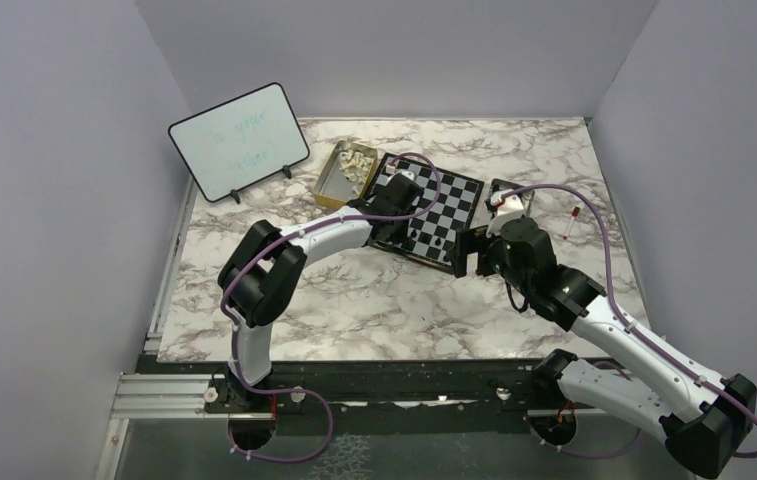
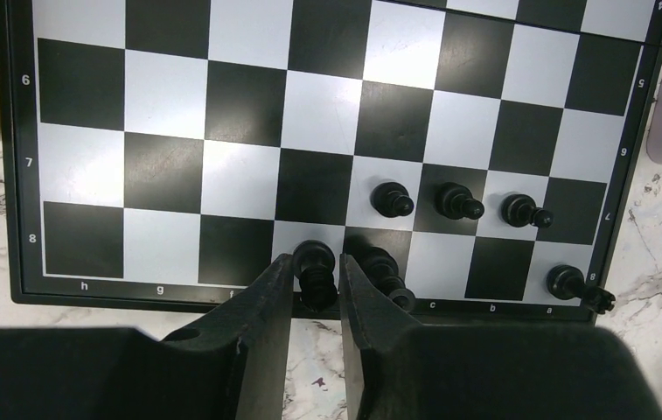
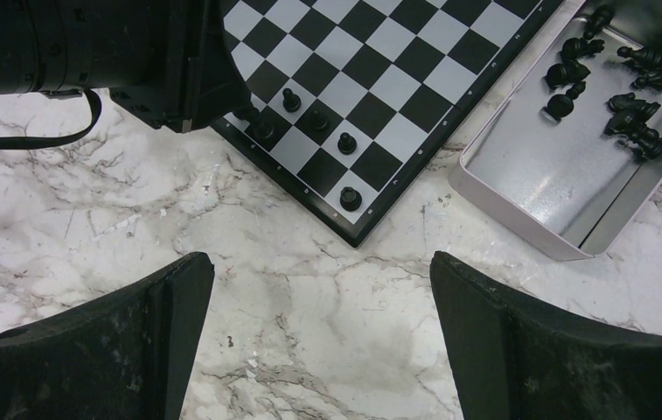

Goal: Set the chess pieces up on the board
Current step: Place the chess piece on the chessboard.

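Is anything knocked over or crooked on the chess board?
No piece lies toppled: the black pieces stand upright in their squares. Only the board itself sits crooked to the table edge.

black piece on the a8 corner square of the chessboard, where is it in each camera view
Top external: black corner piece, a small dark speck by the black-and-white chessboard's near right corner.
Left wrist: lower right, on square a8.
Right wrist: centre, nearest the board's tip.
Shared landmark: that board corner; in both wrist views, also the three black pawns beside it.
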Tool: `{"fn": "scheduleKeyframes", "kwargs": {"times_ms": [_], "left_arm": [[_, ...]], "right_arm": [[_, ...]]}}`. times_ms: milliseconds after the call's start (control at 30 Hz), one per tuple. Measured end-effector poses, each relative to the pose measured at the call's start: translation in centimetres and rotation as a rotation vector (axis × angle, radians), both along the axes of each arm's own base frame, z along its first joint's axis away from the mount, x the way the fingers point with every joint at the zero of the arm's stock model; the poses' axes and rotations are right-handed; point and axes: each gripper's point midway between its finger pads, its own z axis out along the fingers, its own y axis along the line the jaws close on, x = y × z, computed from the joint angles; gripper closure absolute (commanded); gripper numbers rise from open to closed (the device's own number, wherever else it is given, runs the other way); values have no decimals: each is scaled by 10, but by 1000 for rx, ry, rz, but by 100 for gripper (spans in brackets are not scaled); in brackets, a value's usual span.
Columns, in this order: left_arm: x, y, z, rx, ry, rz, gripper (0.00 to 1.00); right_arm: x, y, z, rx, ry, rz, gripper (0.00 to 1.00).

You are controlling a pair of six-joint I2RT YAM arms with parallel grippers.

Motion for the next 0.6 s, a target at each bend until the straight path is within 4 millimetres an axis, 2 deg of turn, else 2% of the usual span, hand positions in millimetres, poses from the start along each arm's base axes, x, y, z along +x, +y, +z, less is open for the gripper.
{"fn": "scheduleKeyframes", "kwargs": {"times_ms": [600], "left_arm": [[-5,1,-2,29,3,-7,73]], "right_arm": [[0,0,0,0,0,0,0]]}}
